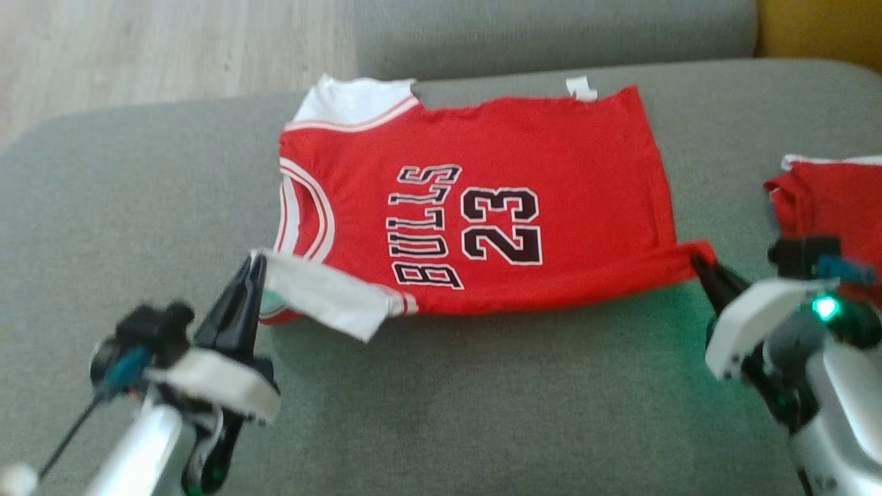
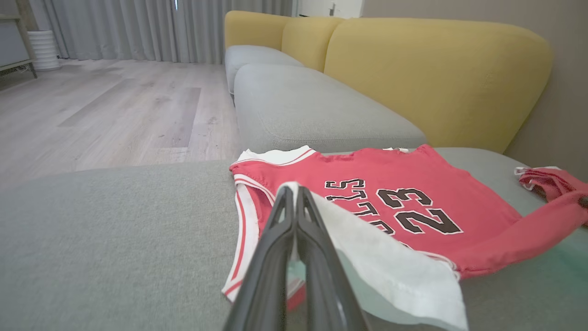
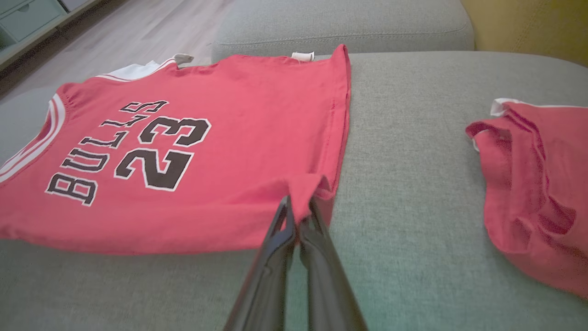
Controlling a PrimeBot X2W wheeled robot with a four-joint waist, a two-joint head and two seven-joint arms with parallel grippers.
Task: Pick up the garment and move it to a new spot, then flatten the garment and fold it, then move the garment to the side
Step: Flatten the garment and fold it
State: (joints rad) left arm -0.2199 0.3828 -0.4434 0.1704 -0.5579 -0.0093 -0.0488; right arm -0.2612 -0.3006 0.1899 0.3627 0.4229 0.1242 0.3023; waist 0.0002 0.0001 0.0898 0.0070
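Fold step, I think: the jersey (image 1: 482, 207) lies spread and mostly flat on the grey sofa cushion (image 1: 482, 413), print up, collar end to the left, hem to the right. Both my hands are on its near edge. My left gripper (image 1: 255, 260) is pinched shut on the white shoulder strap (image 1: 324, 296) at the near-left corner, which is raised a little and flopping over the fingers. My right gripper (image 1: 696, 260) is pinched shut on the hem corner (image 1: 689, 251) at the near-right, with the cloth bunched just at the fingertips. The rest of the jersey stretches away from both hands toward the far side, and the far edge rests near the cushion seam. A second red garment (image 1: 834, 193) sits to the right, apart from the jersey and close behind my right wrist. The next move probably calls for lifting both corners together and level, carrying the near edge over to about the middle of the jersey, then laying it down there. Risks are uneven height, which would skew the fold, and the strap slipping out since it is only a thin pinch.
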